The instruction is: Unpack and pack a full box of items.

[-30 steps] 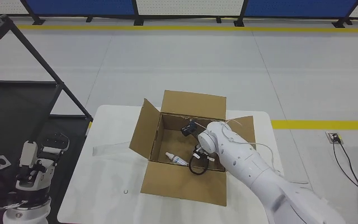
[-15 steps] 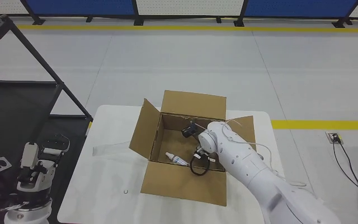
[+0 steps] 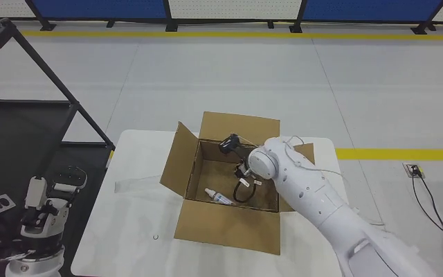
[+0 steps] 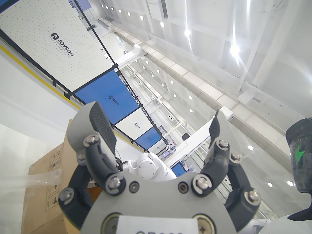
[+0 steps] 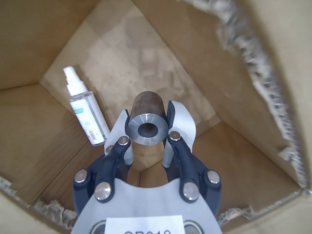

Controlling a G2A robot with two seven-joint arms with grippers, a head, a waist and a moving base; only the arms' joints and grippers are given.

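You're mid-unpacking, I judge: your right gripper point(image 5: 148, 113) is clamped on the hollow steel cylinder point(image 5: 148, 120) inside the cardboard box point(image 5: 219, 49), near the spray bottle point(image 5: 84, 108) lying on its floor, so next lift it straight clear of the walls, while your left gripper point(image 4: 158, 125) sits with fingers apart.

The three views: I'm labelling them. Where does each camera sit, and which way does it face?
Top view: above the arms, looking down at the table and open box; right arm inside it.
Left wrist view: on that wrist, facing up at the ceiling; open left gripper shows.
Right wrist view: inside the box, facing its floor; right gripper holds a metal cylinder.
Shared: top and right wrist views both show the spray bottle.
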